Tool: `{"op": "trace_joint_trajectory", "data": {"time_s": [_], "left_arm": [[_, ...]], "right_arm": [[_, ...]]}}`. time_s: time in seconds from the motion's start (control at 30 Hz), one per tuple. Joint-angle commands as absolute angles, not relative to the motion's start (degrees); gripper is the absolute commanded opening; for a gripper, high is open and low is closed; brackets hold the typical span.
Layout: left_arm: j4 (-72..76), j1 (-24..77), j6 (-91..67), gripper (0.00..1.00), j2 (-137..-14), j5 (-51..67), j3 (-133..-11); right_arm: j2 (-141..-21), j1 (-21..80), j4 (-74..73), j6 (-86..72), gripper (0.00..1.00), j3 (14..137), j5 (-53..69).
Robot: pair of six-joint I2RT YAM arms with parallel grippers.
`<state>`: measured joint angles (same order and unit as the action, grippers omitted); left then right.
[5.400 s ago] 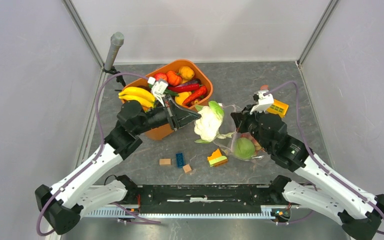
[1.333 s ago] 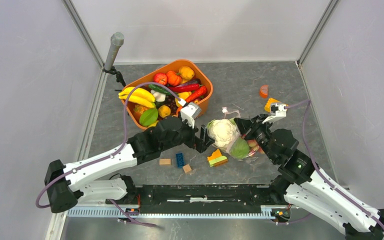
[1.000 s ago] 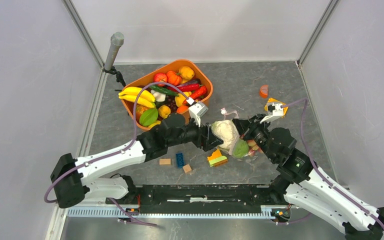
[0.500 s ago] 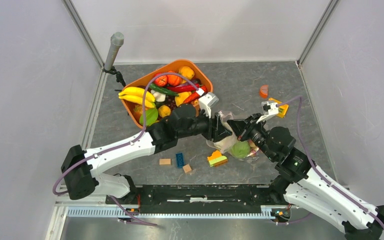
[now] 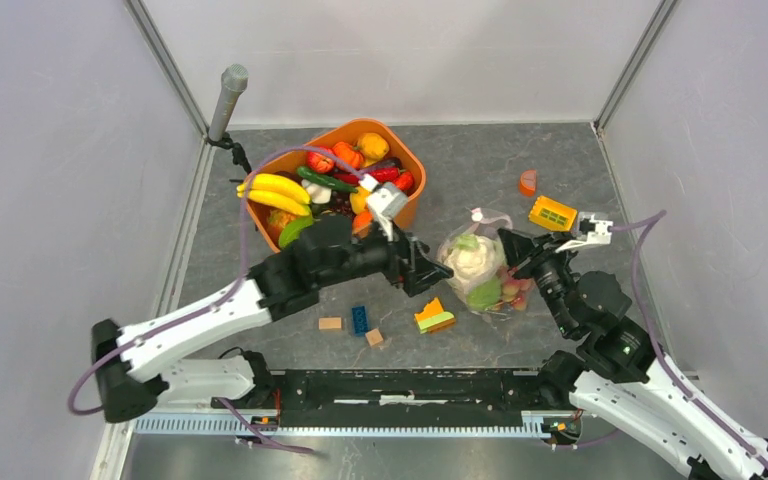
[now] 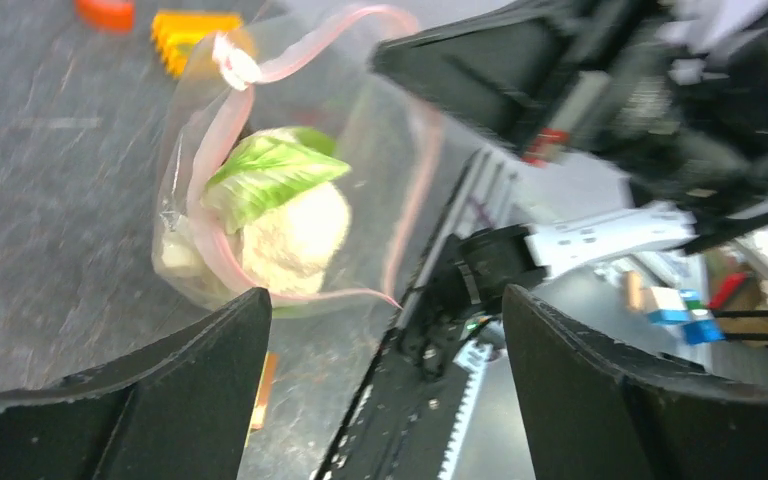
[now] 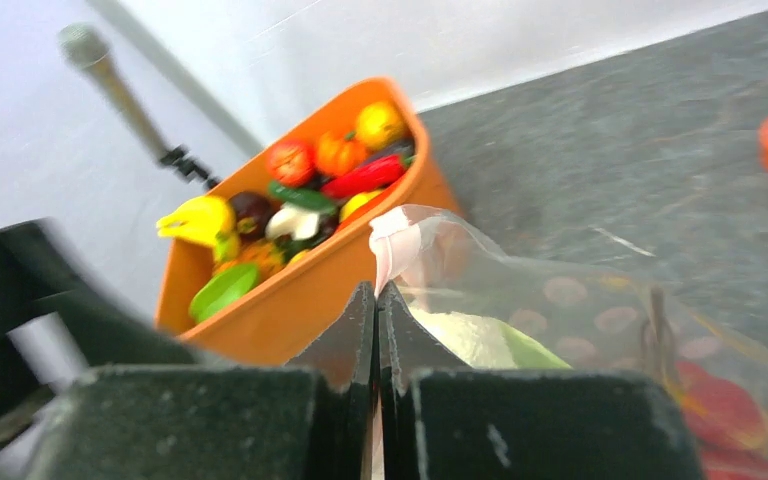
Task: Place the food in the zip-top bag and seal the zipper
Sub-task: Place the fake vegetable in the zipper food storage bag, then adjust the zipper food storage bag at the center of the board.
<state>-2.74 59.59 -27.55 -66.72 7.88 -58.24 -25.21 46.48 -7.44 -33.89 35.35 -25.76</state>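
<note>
Clear film, probably limp and slippery: take the zip-top bag (image 5: 480, 270) by its stiffer zipper (image 6: 205, 200) rim, pinched in your closed right gripper (image 7: 377, 300); your left gripper (image 6: 385, 300) gapes empty before it.

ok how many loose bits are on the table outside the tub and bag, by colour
tan blocks: 2
blue block: 1
yellow block: 1
orange-green block: 1
orange half-disc: 1
total: 6
</note>
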Motion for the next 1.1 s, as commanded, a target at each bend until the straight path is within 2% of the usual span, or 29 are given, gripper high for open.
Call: {"op": "trace_joint_trajectory", "data": {"time_s": [0.0, 0.07, 0.17, 0.27, 0.33, 0.37, 0.53, 0.67, 0.87, 1.0, 1.07], "left_arm": [[-3.1, 59.6, -25.8, 0.94, -57.2, 13.3, -61.2], [-5.6, 59.7, -24.9, 0.96, -55.4, 6.6, -59.5], [-9.3, 59.5, -24.7, 0.97, -57.5, -2.4, -57.6], [-8.8, 59.5, -27.4, 0.95, -62.6, -2.4, -57.3], [-5.0, 59.5, -29.4, 0.95, -65.3, 2.7, -57.2], [-2.8, 59.6, -30.5, 0.94, -66.4, 5.0, -57.1], [-8.4, 59.5, -29.0, 0.86, -69.7, 4.7, -59.8], [-8.5, 59.6, -29.6, 0.86, -65.4, 4.4, -56.8], [-10.3, 59.6, -29.0, 0.82, -63.5, 5.2, -55.9], [-12.4, 59.6, -28.3, 0.70, -65.6, 4.5, -57.0], [-14.3, 59.5, -27.7, 0.67, -66.9, 5.1, -58.3]], "right_arm": [[-25.3, 46.5, -16.9, -36.7, 0.00, 42.5, -42.1], [-22.3, 46.5, -11.9, -35.1, 0.00, 39.7, -41.9], [-20.9, 46.5, -5.2, -31.1, 0.01, 38.7, -34.9], [-25.2, 46.5, -2.6, -25.5, 0.00, 43.3, -19.7], [-25.6, 46.5, 6.6, -23.8, 0.00, 42.8, -5.6], [-25.4, 46.5, 9.2, -24.0, 0.00, 42.2, -3.2], [-26.0, 46.5, 3.0, -24.5, 0.01, 42.8, -10.9], [-24.1, 46.5, 3.5, -26.5, 0.00, 39.7, -15.5], [-24.3, 46.5, 2.7, -26.9, 0.01, 39.4, -16.0], [-24.9, 46.6, 3.4, -28.1, 0.00, 38.9, -14.6], [-25.3, 46.5, 3.7, -28.6, 0.00, 38.8, -14.0]]}}
